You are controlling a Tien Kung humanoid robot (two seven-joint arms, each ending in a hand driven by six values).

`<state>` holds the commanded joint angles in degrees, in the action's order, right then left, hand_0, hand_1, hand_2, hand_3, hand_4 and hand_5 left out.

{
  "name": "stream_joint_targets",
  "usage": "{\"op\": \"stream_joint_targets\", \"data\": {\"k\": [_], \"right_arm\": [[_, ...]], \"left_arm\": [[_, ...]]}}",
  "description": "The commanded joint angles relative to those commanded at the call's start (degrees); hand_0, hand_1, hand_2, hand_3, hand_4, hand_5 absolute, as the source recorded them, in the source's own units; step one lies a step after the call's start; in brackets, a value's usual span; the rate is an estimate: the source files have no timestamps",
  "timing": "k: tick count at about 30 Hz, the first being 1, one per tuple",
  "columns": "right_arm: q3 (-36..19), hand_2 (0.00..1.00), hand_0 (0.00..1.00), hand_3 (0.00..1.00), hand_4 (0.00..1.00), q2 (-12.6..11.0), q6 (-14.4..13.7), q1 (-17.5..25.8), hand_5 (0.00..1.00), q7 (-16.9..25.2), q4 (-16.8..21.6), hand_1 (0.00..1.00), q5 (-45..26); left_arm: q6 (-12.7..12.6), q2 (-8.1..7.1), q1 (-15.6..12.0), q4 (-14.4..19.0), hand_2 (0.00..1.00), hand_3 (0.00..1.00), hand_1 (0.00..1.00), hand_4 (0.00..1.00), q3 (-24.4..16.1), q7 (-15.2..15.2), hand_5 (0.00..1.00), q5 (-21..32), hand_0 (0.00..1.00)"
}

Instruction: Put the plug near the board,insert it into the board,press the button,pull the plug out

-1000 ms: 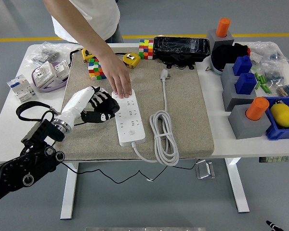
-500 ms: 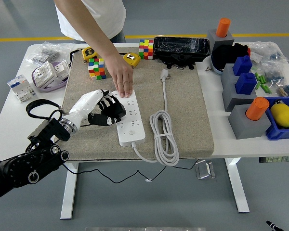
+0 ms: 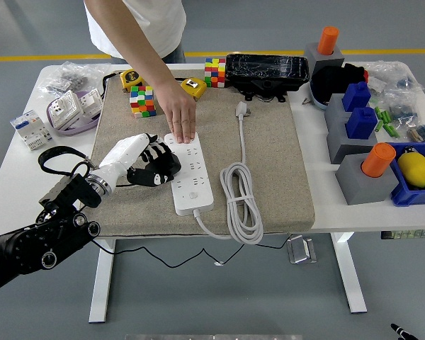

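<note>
Lying loose: white plug [image 3: 241, 109], coiled cord [image 3: 241, 200]

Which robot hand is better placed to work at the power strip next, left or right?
Probably the left. The left robot hand is already beside the power strip, at its left edge. No right arm is in view. A person's hand presses on the strip's far end.
</note>
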<state>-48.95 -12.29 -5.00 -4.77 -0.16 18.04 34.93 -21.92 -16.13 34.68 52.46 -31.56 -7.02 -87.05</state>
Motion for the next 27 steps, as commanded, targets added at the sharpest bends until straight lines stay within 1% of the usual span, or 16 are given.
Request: {"op": "stream_joint_targets", "data": {"k": [9, 10, 15, 16, 21, 22, 27], "right_arm": [[0.0, 0.646, 0.603, 0.552, 0.946, 0.0, 0.0, 0.1, 0.494, 0.0, 0.2, 0.641, 0.1], [0.0, 0.646, 0.603, 0.552, 0.946, 0.0, 0.0, 0.1, 0.494, 0.0, 0.2, 0.641, 0.1], [0.0, 0.646, 0.603, 0.552, 0.946, 0.0, 0.1, 0.0, 0.494, 0.0, 0.2, 0.641, 0.1], [0.0, 0.646, 0.604, 0.552, 0.946, 0.0, 0.1, 0.1, 0.493, 0.0, 0.2, 0.641, 0.2], [-0.2, 0.646, 0.604, 0.552, 0.946, 0.0, 0.1, 0.1, 0.493, 0.0, 0.2, 0.641, 0.2], [-0.1, 0.646, 0.603, 0.552, 0.946, 0.0, 0.1, 0.1, 0.492, 0.0, 0.2, 0.641, 0.2], [-0.1, 0.646, 0.603, 0.552, 0.946, 0.1, 0.1, 0.1, 0.492, 0.0, 0.2, 0.641, 0.2]], "left_arm": [[-0.1, 0.0, 0.1, -0.4, 0.46, 0.54, 0.418, 0.75, 0.4, -0.3, 0.002, 0.0, 0.416], [0.0, 0.0, 0.1, -0.4, 0.546, 0.573, 0.493, 0.792, 0.3, -0.3, 0.002, 0.0, 0.447], [0.7, -0.09, 0.0, -0.8, 0.546, 0.573, 0.493, 0.792, 0.2, -0.7, 0.002, 1.0, 0.447], [0.8, -0.11, 0.0, -0.9, 0.77, 0.813, 0.748, 0.998, 0.2, -0.7, 0.239, 1.5, 0.673], [1.1, -0.12, -0.1, -1.1, 0.77, 0.813, 0.748, 0.998, 0.0, -0.9, 0.239, 1.5, 0.673], [1.1, -0.15, -0.2, -1.0, 0.826, 0.878, 0.788, 0.998, -0.2, -1.2, 0.34, 1.6, 0.703], [1.0, -0.29, -0.6, -0.4, 0.826, 0.878, 0.788, 0.998, -1.1, -2.1, 0.34, 1.5, 0.703]]}}
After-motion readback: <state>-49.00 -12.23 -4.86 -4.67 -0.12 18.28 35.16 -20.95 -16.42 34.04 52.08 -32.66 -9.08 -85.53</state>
